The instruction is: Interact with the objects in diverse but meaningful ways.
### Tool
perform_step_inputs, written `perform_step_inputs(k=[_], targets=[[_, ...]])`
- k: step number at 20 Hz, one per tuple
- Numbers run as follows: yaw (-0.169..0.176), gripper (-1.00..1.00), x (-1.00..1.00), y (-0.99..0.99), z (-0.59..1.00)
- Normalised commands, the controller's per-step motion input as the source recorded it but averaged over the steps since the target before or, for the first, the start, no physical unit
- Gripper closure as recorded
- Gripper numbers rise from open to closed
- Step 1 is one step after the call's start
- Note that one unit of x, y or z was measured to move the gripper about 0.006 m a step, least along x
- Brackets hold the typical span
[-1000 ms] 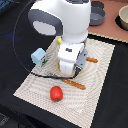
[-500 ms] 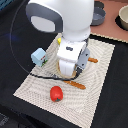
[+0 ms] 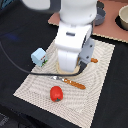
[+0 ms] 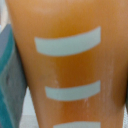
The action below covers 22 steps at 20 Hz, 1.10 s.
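The scene is viewed by the exterior camera from above and at a slant, with the pale placemat [image 3: 95, 80], the red tomato [image 3: 56, 93] and the white arm [image 3: 72, 42] taken in at moderate range. By the wrist camera, an orange-yellow bread loaf [image 4: 67, 65] is seen extremely close, filling the frame. No shared part can be told for certain.
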Motion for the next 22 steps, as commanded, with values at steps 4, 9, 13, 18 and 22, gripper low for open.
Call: perform_step_inputs(k=[4,9,13,18,22], targets=[[0.048,1.00,0.40,0.85,0.08],[0.044,1.00,0.36,0.86,-0.03],[0.040,1.00,0.14,0.76,-0.22],[0.005,1.00,-0.17,0.30,-0.43],[0.000,1.00,-0.28,0.03,-0.45]])
